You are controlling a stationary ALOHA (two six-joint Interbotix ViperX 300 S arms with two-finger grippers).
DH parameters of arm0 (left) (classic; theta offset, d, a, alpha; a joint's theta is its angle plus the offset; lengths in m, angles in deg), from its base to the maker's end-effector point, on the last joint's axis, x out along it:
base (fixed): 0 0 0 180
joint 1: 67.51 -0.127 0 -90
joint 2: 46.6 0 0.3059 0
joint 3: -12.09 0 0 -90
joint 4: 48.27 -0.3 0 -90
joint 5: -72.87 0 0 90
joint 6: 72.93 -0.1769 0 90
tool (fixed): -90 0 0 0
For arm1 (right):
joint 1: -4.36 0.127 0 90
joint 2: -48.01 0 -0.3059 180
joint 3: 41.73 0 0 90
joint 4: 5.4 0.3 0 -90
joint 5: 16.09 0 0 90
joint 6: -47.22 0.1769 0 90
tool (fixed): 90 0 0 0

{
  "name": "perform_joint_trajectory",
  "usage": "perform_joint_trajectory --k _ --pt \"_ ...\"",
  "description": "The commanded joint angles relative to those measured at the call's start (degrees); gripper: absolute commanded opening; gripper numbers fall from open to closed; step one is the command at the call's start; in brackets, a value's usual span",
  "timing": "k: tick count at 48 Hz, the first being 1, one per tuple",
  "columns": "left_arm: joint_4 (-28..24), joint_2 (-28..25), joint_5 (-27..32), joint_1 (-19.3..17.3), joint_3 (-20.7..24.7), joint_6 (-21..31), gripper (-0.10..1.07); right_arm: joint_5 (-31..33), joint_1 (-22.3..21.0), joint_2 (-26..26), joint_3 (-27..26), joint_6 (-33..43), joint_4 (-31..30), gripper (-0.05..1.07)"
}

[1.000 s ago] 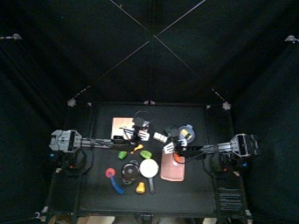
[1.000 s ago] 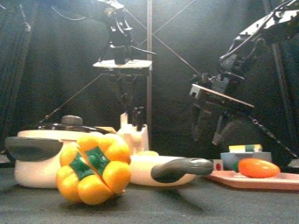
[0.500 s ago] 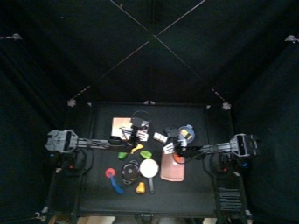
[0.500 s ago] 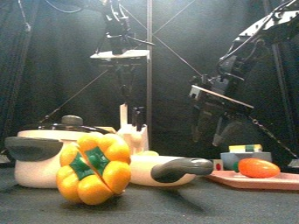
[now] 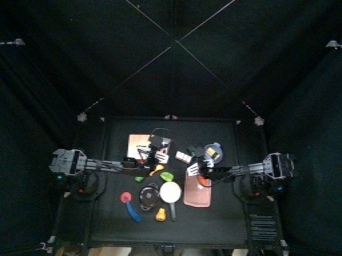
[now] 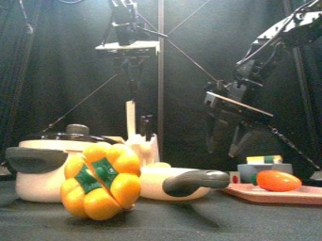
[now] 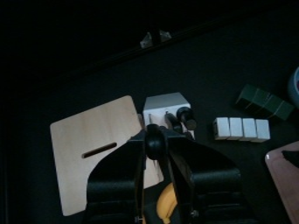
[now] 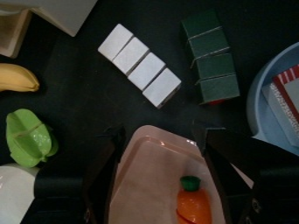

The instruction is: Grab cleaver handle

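Note:
My left gripper (image 7: 160,140) is shut on the cleaver handle, which is hidden between its jaws. The cleaver's broad pale beige blade (image 7: 100,149) has a slot and spreads out beside the jaws. In the front view the left gripper (image 6: 130,89) holds the blade (image 6: 130,120) hanging edge-on above the table. In the top view the left gripper (image 5: 158,152) is left of centre. My right gripper (image 8: 163,166) is open and empty above the pale pink slab (image 8: 152,179), which carries a toy carrot (image 8: 193,201). The right gripper also shows in the front view (image 6: 227,132).
A yellow bell pepper (image 6: 101,181), a white pot (image 6: 51,155) and a white pan with a black handle (image 6: 183,181) stand at the front. White blocks (image 8: 140,66), green blocks (image 8: 211,57), a banana (image 8: 17,79) and a blue bowl (image 8: 274,96) lie near the slab.
My left gripper has risen, and the cleaver has come up with it. The right arm has not moved.

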Motion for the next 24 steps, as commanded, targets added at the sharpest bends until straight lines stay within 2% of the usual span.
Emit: perform_joint_trajectory --k 1,24 --pt "-0.62 1.67 0.26 0.79 2.46 -0.18 0.57 -0.09 -0.26 0.88 -0.88 0.09 -0.18 0.94" --pt "-2.81 3.78 7.38 5.27 4.13 -0.26 0.57 -1.49 -0.18 0.79 -0.62 0.09 0.26 0.94"
